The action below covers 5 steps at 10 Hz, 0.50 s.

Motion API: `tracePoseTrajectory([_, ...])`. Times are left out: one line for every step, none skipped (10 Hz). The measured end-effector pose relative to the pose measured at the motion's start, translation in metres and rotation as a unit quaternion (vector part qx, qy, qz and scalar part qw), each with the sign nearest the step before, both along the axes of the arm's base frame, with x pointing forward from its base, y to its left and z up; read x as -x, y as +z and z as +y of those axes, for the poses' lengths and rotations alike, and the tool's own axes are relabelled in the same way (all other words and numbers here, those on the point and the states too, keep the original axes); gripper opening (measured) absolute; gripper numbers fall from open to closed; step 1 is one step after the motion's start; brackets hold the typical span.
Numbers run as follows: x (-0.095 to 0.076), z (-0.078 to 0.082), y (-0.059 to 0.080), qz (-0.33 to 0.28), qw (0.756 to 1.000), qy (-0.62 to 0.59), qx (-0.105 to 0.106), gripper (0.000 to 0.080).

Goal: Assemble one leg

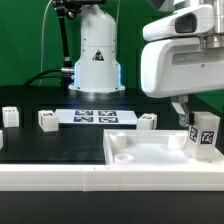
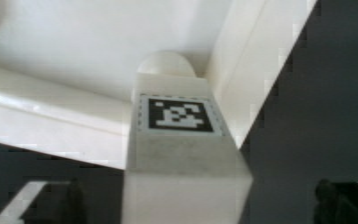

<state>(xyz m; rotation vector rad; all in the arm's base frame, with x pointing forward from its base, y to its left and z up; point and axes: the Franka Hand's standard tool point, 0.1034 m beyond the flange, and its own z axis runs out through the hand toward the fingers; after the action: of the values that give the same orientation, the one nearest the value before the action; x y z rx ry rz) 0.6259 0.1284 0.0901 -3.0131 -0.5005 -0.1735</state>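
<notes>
We see the gripper [image 1: 199, 128] open, its fingers either side of the upright leg [image 1: 206, 134] above the white tray's [image 1: 150, 152] corner.

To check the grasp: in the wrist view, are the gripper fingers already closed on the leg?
No, the gripper stands open, its fingers dark and apart on either side of the leg.

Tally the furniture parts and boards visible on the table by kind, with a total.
Small white tagged pieces, including the leg by the gripper: 5
Large white tray-like piece: 1
Marker board: 1
Total: 7
</notes>
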Motion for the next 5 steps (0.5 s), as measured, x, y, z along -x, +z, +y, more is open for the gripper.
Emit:
tracePoseTrajectory([0.0025, 0.0013, -0.0021, 0.040, 0.999, 0.003, 0.004, 0.0649])
tracePoseTrajectory([0.0031, 0.0008, -0.0035, 0.062, 0.998, 0.004, 0.006, 0.0649])
tracePoseTrajectory([-0.0025, -0.0033, -0.0047, 0.045, 0.999, -0.002, 0.005, 0.0649])
tracePoseTrajectory([-0.0018, -0.0049, -0.0065, 0.038, 0.999, -0.018, 0.004, 0.0649])
tracePoseTrajectory([0.0014, -0.0017, -0.0084, 0.037, 0.999, -0.040, 0.003, 0.0649])
